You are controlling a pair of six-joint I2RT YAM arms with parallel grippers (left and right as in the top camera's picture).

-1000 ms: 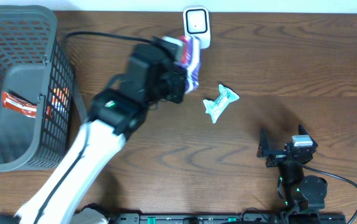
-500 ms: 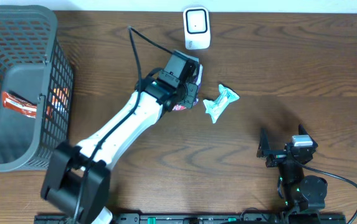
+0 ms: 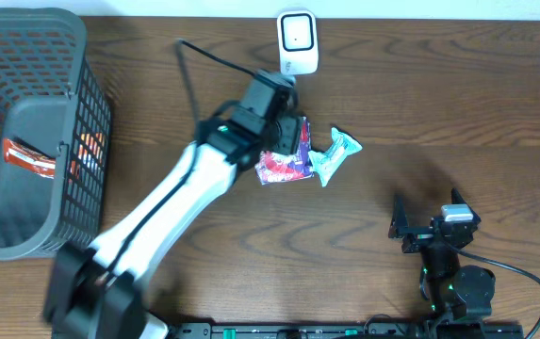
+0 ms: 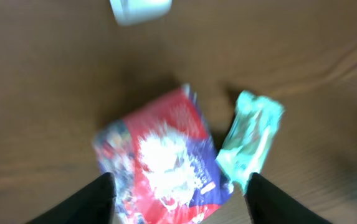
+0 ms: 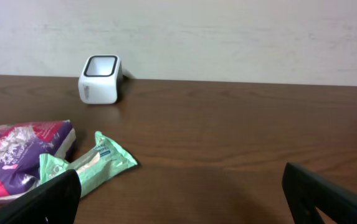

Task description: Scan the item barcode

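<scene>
Item under handling: red-and-purple packet (image 3: 282,168), being shown flat on the table (image 3: 439,104), just beside a teal packet (image 3: 334,153) and a short way in front of the white scanner (image 3: 298,42). Left gripper (image 4: 179,182) is being held directly above the red-and-purple packet with its jaws spread wide; nothing is being gripped, and the blurred wrist view is showing the packet lying between the two fingers (image 4: 97,199) without clear contact. Right gripper (image 3: 430,226) is being kept parked at the near edge, well apart from both packets, jaws fully apart and holding nothing. Basket (image 3: 90,141) is being noted at the far left with further wrapped goods inside. Step in hand, as judged: the packet is being left on the table beside the scanner, so a set-down is being carried out. Next move, as judged: the red-and-purple packet is being left flat on the table while the left arm is being moved away toward the basket; crowding between the two packets is being flagged as a risk.
</scene>
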